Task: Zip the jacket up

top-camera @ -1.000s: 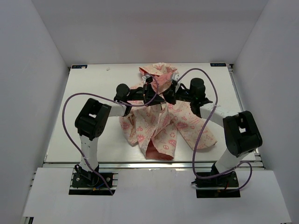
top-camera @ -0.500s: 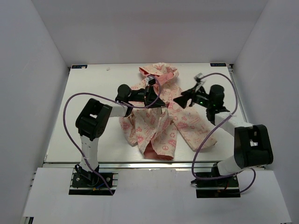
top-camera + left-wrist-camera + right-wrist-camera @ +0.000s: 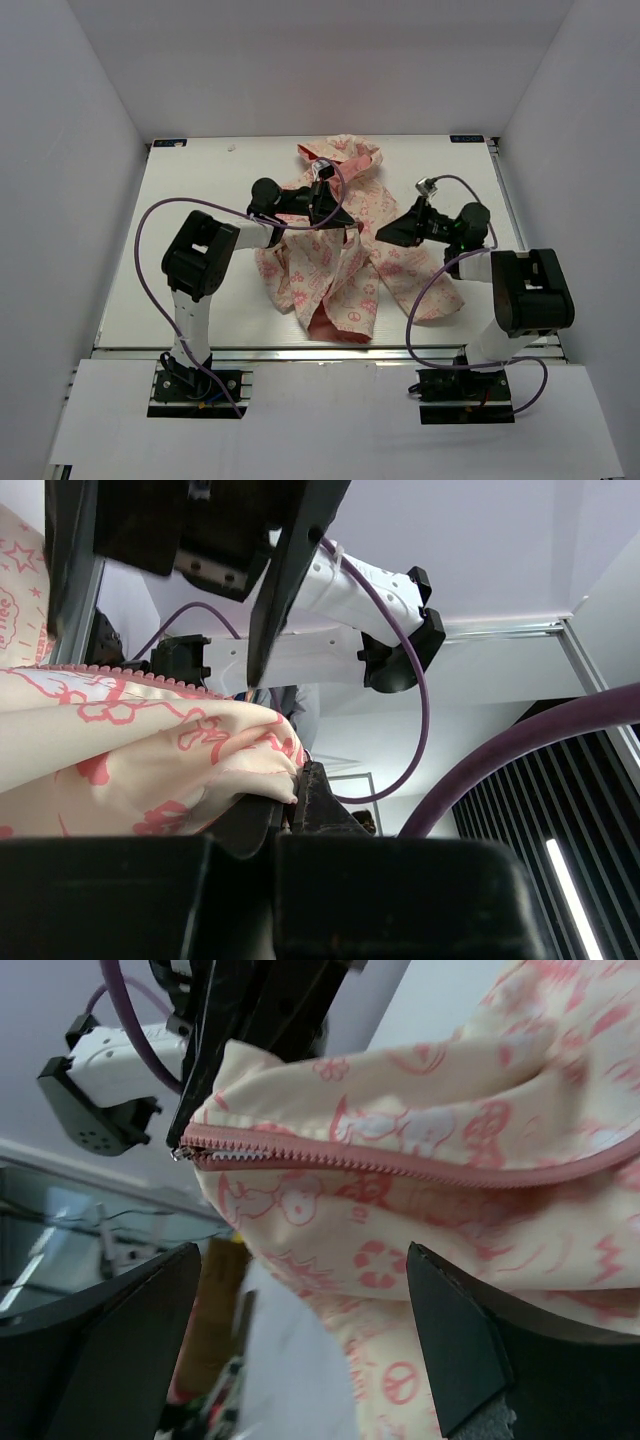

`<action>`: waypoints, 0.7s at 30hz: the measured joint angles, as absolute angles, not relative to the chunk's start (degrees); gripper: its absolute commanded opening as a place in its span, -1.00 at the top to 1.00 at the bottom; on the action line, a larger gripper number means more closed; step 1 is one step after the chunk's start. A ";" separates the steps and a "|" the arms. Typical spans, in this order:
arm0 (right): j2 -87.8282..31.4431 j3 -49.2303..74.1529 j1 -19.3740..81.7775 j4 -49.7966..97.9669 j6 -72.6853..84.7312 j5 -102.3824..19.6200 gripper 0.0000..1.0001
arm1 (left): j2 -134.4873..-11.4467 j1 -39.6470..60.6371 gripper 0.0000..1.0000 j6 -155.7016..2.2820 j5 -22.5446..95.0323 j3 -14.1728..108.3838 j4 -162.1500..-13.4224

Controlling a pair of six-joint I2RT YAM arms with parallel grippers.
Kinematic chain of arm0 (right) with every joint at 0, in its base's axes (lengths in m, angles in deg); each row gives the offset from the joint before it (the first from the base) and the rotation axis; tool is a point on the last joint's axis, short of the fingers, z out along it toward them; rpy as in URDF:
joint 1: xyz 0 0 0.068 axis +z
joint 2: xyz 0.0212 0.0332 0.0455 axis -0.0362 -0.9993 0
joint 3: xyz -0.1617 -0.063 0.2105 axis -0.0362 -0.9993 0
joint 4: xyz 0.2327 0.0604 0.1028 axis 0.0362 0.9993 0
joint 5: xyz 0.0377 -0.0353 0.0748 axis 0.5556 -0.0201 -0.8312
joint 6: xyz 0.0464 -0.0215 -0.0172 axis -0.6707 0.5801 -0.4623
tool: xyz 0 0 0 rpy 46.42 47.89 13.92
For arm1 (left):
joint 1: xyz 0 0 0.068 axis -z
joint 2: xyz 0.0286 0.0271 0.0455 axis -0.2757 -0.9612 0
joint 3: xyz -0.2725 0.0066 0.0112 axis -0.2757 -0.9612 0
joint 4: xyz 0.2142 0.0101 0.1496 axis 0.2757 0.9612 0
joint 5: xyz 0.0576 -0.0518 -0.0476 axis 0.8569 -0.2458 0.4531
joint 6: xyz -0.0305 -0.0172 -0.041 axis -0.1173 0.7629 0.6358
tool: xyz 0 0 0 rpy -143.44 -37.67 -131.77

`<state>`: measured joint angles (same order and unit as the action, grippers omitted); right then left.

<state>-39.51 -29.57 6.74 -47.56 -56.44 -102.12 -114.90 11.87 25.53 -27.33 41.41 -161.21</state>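
Observation:
The jacket, cream with a pink print, lies spread in the middle of the table with its hood at the far side. My left gripper is shut on a fold of the jacket's front edge; in the left wrist view the cloth is pinched at the fingertips. My right gripper stands open just right of that spot, touching nothing. In the right wrist view the pink zipper strip runs across above my open right gripper, and the left gripper's black fingers hold the strip's end.
The white table has grey walls on three sides. The jacket's right sleeve lies just left of my right forearm. Purple cables loop beside both arms.
My right gripper has opened, let go of the jacket and drawn back to the right. The left gripper stays shut on the jacket in the same place.

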 measured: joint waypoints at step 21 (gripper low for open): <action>-50.66 -18.14 16.47 -51.69 -66.78 -102.97 -0.37 | -114.99 11.33 1.00 25.57 -26.50 41.41 -161.19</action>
<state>-50.66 -18.14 16.47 -51.69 -66.78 -102.97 -114.99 11.33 25.57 -26.50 41.41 -161.19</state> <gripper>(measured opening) 0.690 0.071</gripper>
